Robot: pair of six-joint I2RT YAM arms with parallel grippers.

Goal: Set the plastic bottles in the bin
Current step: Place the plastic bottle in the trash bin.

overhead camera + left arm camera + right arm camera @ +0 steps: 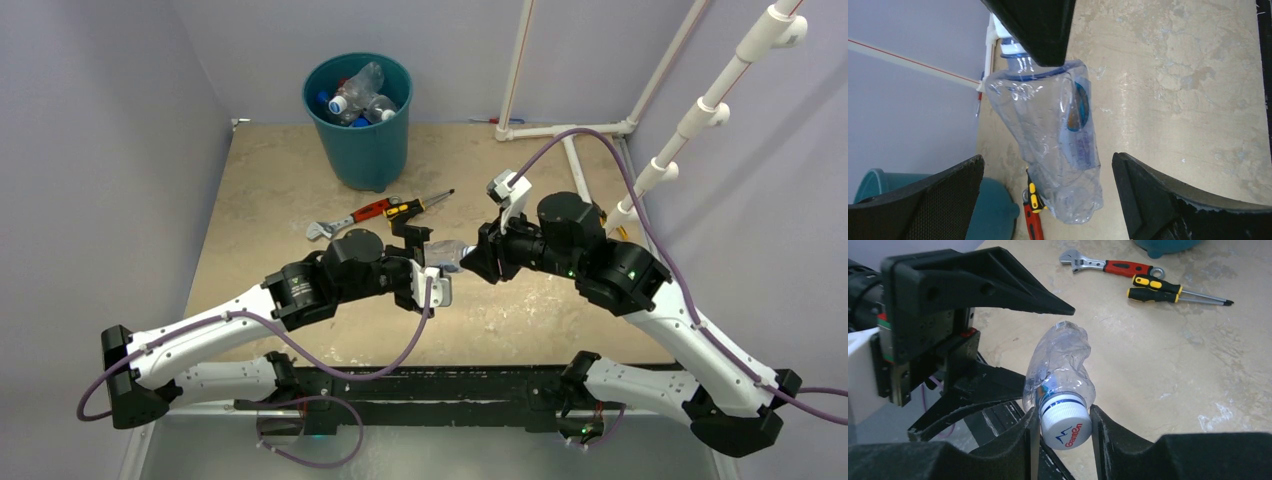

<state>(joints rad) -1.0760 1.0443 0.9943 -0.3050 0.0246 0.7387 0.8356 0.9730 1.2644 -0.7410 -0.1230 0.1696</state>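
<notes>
A crushed clear plastic bottle (447, 253) with a white cap (1065, 425) hangs in the air between my two grippers. My right gripper (478, 255) is shut on its cap end, as the right wrist view (1064, 420) shows. My left gripper (428, 262) is open, its jaws wide apart on either side of the bottle body (1058, 140) and not touching it. The teal bin (358, 120) stands at the far left of the table and holds several bottles (360, 100). Its rim also shows in the left wrist view (948, 205).
A red-handled wrench (345, 220) and a yellow-black screwdriver (420, 205) lie on the table between the bin and the grippers. A white pipe frame (560, 128) runs along the far right edge. Walls close in the left and back.
</notes>
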